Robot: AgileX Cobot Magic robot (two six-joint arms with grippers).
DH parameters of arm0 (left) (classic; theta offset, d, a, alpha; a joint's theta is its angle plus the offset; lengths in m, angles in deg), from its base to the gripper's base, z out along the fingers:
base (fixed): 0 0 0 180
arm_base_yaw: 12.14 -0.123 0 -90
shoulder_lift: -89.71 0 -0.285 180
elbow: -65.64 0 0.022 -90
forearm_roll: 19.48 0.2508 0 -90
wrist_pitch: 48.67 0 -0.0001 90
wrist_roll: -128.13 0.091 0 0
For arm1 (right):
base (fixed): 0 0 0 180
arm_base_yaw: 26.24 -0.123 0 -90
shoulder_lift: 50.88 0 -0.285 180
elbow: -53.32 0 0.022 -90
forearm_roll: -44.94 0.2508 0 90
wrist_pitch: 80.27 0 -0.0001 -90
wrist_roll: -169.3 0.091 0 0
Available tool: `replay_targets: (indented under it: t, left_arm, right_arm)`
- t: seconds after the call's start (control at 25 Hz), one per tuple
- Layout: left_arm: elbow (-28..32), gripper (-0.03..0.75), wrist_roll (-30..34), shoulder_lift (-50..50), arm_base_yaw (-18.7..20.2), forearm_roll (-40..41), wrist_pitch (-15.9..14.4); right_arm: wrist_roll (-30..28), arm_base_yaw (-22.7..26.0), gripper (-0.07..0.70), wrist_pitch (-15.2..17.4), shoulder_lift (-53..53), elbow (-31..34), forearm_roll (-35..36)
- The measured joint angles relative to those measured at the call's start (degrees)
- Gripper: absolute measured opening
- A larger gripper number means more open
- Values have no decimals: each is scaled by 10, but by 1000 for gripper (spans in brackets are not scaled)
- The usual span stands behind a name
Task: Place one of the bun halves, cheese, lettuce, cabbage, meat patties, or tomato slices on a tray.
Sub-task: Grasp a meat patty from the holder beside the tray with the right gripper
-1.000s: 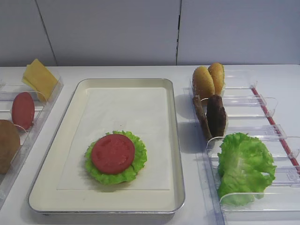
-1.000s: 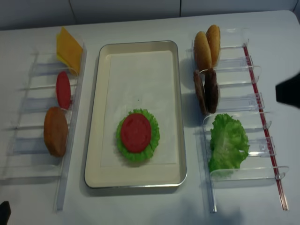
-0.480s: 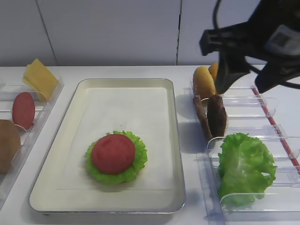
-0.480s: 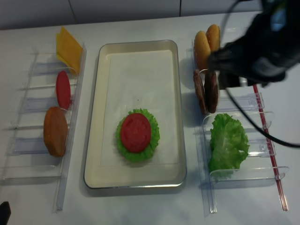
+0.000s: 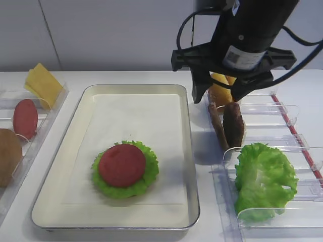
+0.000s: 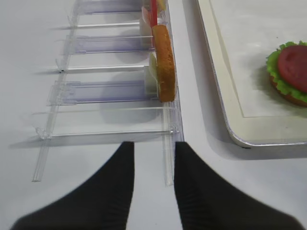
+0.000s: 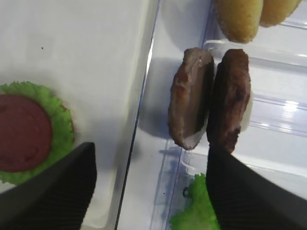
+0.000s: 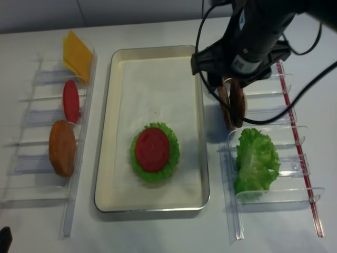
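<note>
Two dark meat patties [image 5: 233, 123] [image 7: 192, 96] [image 8: 232, 103] stand on edge in the right clear rack. My right gripper [image 5: 218, 96] [image 7: 149, 147] [image 8: 227, 83] hovers just above them, open, nothing between its fingers. The cream tray [image 5: 136, 113] [image 8: 158, 79] holds a lettuce leaf [image 5: 149, 169] topped by a tomato slice [image 5: 121, 165] [image 7: 21, 132]. Bun halves [image 7: 240, 17] stand behind the patties. More lettuce [image 5: 262, 176] fills the near right rack. Cheese [image 5: 43, 83], a tomato slice [image 5: 24, 118] and a bun half [image 5: 7, 156] stand in the left rack. My left gripper [image 6: 153, 146] is open over the table.
Clear plastic racks [image 8: 274, 113] flank the tray on both sides, with thin dividers and a red strip [image 8: 295, 132] along the right one. The left rack's near slots [image 6: 105, 120] hold nothing. A white wall [image 5: 116, 30] closes the back.
The right arm has swung in from the right edge to above the patties, and its jaws have widened. Food and tray have not moved.
</note>
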Motion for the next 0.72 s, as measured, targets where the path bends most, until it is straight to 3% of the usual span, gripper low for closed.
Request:
replay_targets:
  t: [0.28,0.72]
  left_arm:
    - [0,197,0,0,0,0,0]
    - [0,197,0,0,0,0,0]
  right_arm:
    - [-2,0,501,-37,-39,-1,-17]
    - [21,0,501,-54,-82,-1,-69]
